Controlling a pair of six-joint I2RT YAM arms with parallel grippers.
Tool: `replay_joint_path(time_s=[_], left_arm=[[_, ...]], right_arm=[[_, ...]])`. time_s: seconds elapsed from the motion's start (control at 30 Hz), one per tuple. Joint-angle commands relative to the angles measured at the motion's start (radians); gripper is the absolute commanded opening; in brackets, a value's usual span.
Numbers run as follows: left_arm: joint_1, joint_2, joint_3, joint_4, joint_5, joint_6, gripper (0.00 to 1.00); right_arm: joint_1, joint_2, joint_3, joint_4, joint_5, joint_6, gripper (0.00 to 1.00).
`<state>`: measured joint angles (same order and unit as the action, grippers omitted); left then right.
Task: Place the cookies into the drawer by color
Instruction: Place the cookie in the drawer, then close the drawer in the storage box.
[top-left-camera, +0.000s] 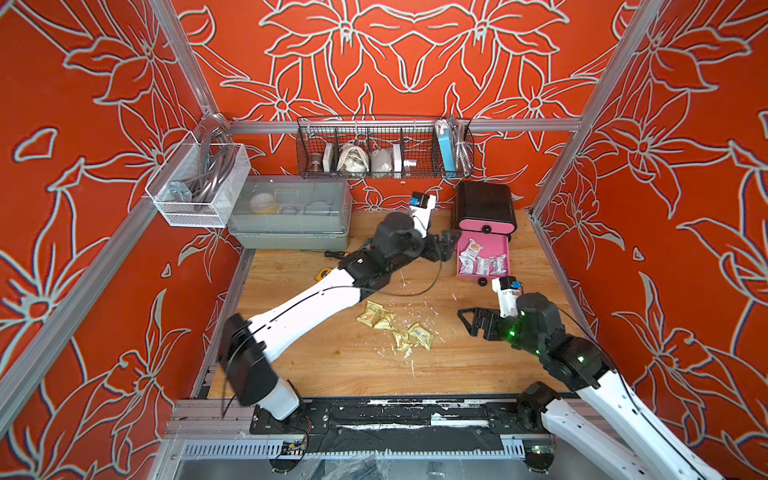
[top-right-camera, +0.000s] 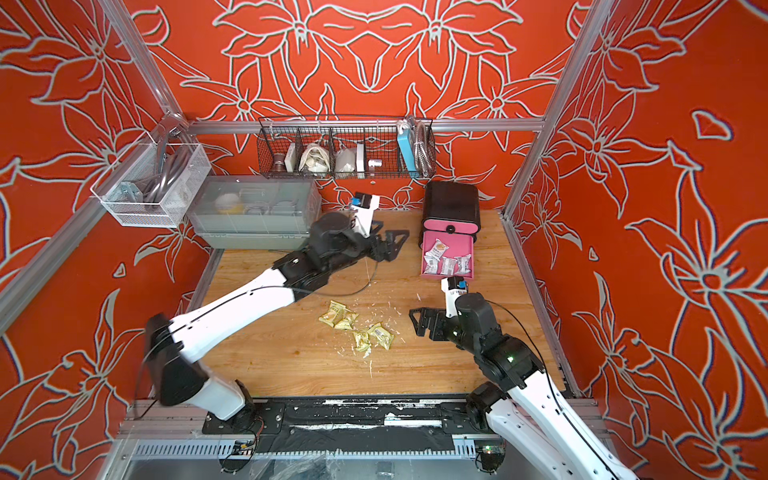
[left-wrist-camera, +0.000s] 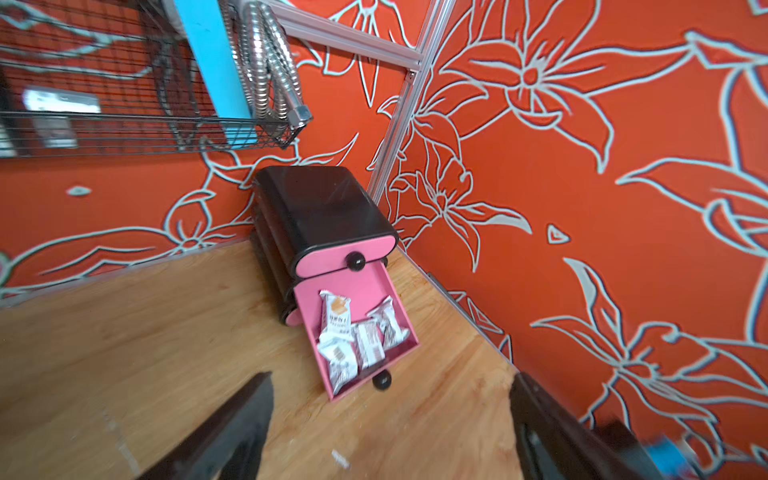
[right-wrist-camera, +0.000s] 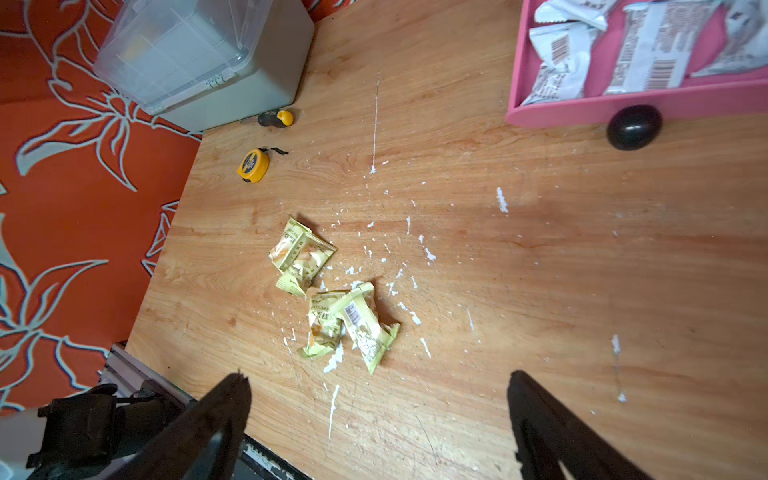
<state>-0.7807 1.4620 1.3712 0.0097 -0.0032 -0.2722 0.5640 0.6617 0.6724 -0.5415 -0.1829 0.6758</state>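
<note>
Top view, 12 o'clock = back wall.

- Left end effector (top-right-camera: 395, 246): jaws apart, nothing between them, hovering just at 9 o'clock of the open drawer (top-left-camera: 505, 257).
- Right end effector (top-left-camera: 471, 322): jaws wide apart, empty, low over the worktop (top-left-camera: 316, 365), tips aimed toward 9 o'clock.
- White cookies (top-left-camera: 482, 259): four packets lying in the pulled-out drawer, under the shut top one of the chest (top-left-camera: 484, 201).
- Yellow-green cookies (top-left-camera: 376, 316): two loose clumps mid-worktop, none in a drawer.

Key relation: the nearer clump (right-wrist-camera: 353, 324) lies at 9 o'clock of the right end effector, close by. From the left one it sits off toward 7 o'clock, well apart. Right arm is nearer (my read). The scatter runs along a 10-to-4 line; single packets overlap, so their own axes are hard to call.

Room: bare wood all round the clumps, only white flecks. Tape measure (right-wrist-camera: 253, 165) and grey bin (top-left-camera: 291, 212) sit well off at 10 o'clock. The white-filled drawer looks taken, so yellow likely needs another one opened.
</note>
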Motion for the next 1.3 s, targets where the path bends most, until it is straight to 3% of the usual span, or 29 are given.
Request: replay_joint_path(time_s=[0.0, 0.17, 0.27, 0.4, 0.53, 0.77, 0.93, 1.1, 1.27], left_arm=[[-0.004, -0.169, -0.222, -0.049, -0.044, 0.051, 0.91], [-0.004, -0.608, -0.568, -0.111, -0.086, -0.059, 0.93], [-0.003, -0.856, -0.702, -0.266, -0.160, -0.118, 0.95], [-0.004, -1.132, -0.738, -0.536, -0.282, -0.142, 0.96], [-0.004, -1.300, -0.708, -0.731, -0.384, -0.140, 0.96], [-0.004, -1.336, -0.707, -0.798, -0.523, -0.090, 0.98], [-0.004, -1.262, -0.707, -0.786, -0.487, -0.075, 1.00], [-0.004, -1.247, -0.711, -0.772, -0.458, -0.067, 1.00], [-0.004, -1.271, -0.717, -0.768, -0.457, -0.074, 1.00]], right_arm=[[-0.001, 0.081, 0.019, 0.190, -0.056, 0.051, 1.00], [-0.040, 0.243, 0.061, 0.331, -0.081, 0.081, 1.00], [-0.113, 0.348, 0.101, 0.381, -0.136, 0.102, 1.00], [-0.273, 0.457, 0.101, 0.487, -0.270, 0.191, 1.00], [-0.391, 0.499, 0.084, 0.524, -0.312, 0.228, 1.00], [-0.645, 0.436, -0.016, 0.492, -0.336, 0.259, 1.00], [-0.807, 0.396, -0.140, 0.541, -0.404, 0.308, 1.00], [-0.826, 0.425, -0.229, 0.633, -0.423, 0.305, 0.99], [-0.826, 0.519, -0.263, 0.784, -0.458, 0.262, 0.87]])
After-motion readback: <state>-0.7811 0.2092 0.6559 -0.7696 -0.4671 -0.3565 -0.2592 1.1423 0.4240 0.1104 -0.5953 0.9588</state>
